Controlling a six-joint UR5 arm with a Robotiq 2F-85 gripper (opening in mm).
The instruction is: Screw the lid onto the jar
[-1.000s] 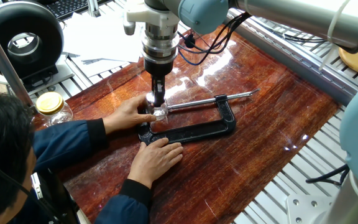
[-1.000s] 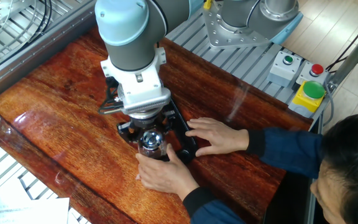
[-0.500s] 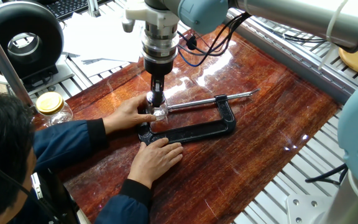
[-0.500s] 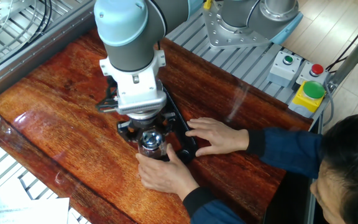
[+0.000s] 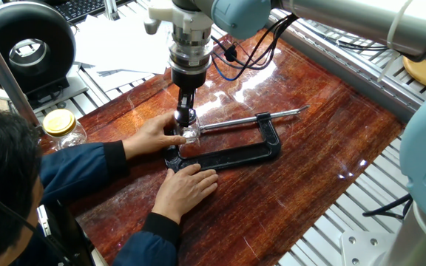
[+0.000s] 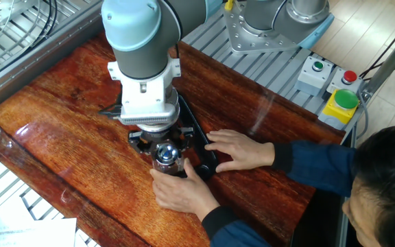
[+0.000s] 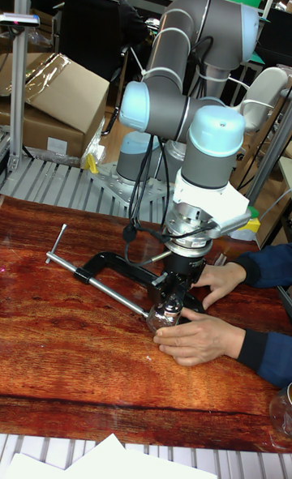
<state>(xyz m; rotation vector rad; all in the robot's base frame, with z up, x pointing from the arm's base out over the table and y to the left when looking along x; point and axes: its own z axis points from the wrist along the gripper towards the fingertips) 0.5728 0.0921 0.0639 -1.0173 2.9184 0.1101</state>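
Since a second ago your wrist has turned: in the other fixed view the flange's side stub has swung round to the left, while the jar, the clamp and both of the person's hands have stayed put. Your gripper [image 5: 186, 117] points straight down with its fingers closed in on the lid [image 6: 165, 150], a small shiny metal cap that seems to sit on the mouth of the jar [image 5: 190, 134]; whether the pads truly bite it or only bracket it is too small to tell.

That jar stands on the red-brown table [image 5: 324, 140] at the near end of the black C-clamp [image 5: 231, 154], between its jaw and the screw's tip. One hand [image 5: 154, 135] wraps the jar from the side, fingers close to your fingertips. The other hand [image 5: 186, 188] presses flat beside the clamp frame.

Your risks, as I judge them:
- If the lid went on tilted, further turning would likely cross-thread it or jam it.
- If the pads slip on the smooth cap, you would spin without tightening anything.
- Pressing down too hard on glass while twisting could chip the neck.
- Any sideways drift could pinch the fingers around the jar.
- If that hand lets go, the jar may turn with the lid, or topple.

A yellow-lidded jar [image 5: 61, 126] stands well apart at the table's edge.
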